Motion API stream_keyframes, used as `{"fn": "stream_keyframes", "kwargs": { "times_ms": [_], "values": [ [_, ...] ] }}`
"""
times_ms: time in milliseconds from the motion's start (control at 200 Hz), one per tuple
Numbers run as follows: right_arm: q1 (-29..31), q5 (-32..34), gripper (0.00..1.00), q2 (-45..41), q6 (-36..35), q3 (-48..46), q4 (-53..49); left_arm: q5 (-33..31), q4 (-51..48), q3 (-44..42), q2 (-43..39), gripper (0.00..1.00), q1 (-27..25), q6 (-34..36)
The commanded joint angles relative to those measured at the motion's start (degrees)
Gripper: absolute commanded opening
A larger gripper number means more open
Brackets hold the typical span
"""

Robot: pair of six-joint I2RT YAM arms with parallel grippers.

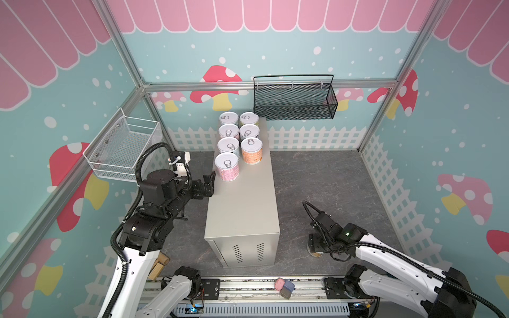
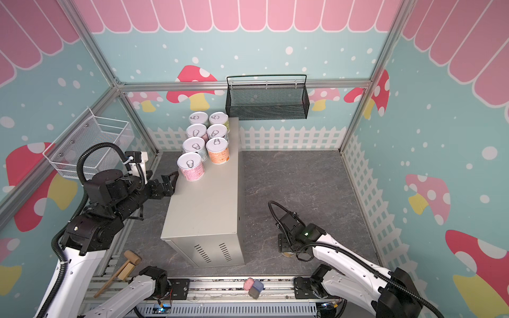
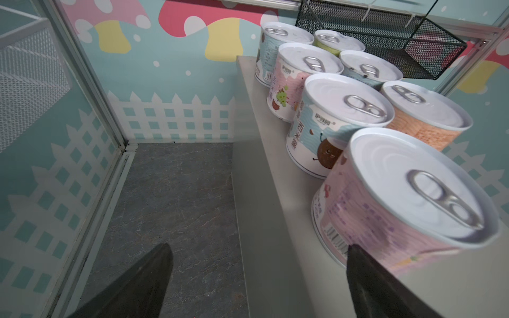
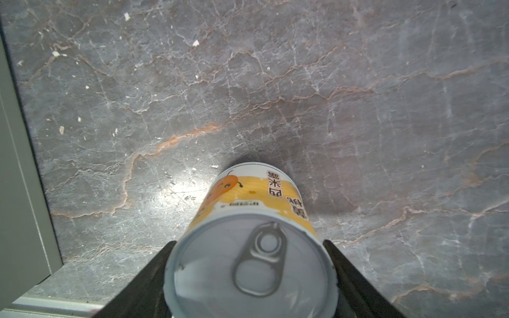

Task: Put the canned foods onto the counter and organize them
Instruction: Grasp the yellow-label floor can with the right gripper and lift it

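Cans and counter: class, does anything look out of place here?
Yes. Seven cans stand in two rows on the counter, but a yellow can stands on the floor to its right, leaving one row a can short.

Seven cans (image 1: 228,145) on the worktop (image 1: 242,209), and the yellow can (image 4: 252,247) at my right end effector (image 4: 249,244).
I see the worktop as a long beige-grey box with a flat top and vent slots on one end. The seven cans stand upright at its other end, well away from the right end effector, with silver pull-tab lids, packed in two rows of four and three. The pink can (image 3: 407,203) is closest, just beyond one fingertip of my wide-open left end effector (image 3: 259,247). The orange can (image 3: 424,118) stands diagonally behind it. The yellow can is upright on the marbled floor (image 4: 275,82), with the right end effector's jaws against its sides.
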Motion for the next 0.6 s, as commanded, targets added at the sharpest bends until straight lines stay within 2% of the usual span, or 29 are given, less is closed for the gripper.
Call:
{"fn": "stream_keyframes", "kwargs": {
  "times_ms": [0,275,595],
  "values": [
    [-0.1,1.8,0.71,-0.7,-0.4,2.1,2.0,1.9,1.6,1.7,0.9,0.99,1.6,-0.5],
    [-0.1,2.1,0.70,-1.2,-1.2,2.0,3.7,6.8,3.3,2.4,3.6,0.99,3.0,0.9],
    [-0.1,1.7,0.68,-2.0,-2.6,2.6,3.9,8.9,4.5,1.8,4.2,0.99,4.2,0.7]
  ]
}}
